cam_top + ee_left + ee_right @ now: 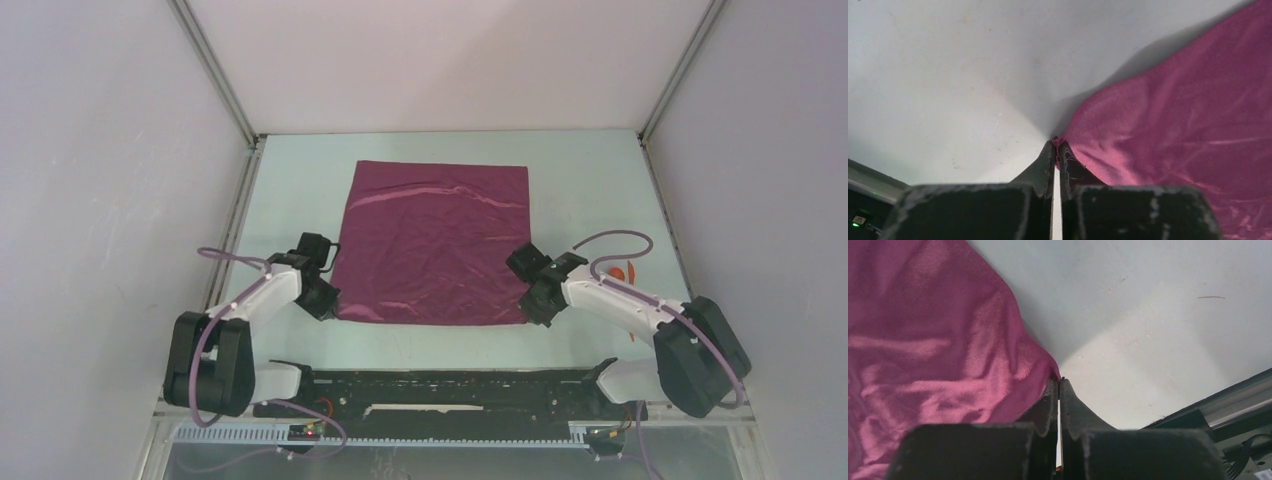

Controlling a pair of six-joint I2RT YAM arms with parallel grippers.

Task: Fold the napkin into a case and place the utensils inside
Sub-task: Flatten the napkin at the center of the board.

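The napkin [435,240] lies spread flat on the table [300,190], its near corners pinched tight, one in the left gripper [1057,146], one in the right gripper [1060,382]. Both bites look thin; I reckon a corner could slip free if one arm lifts faster, skewing the fold
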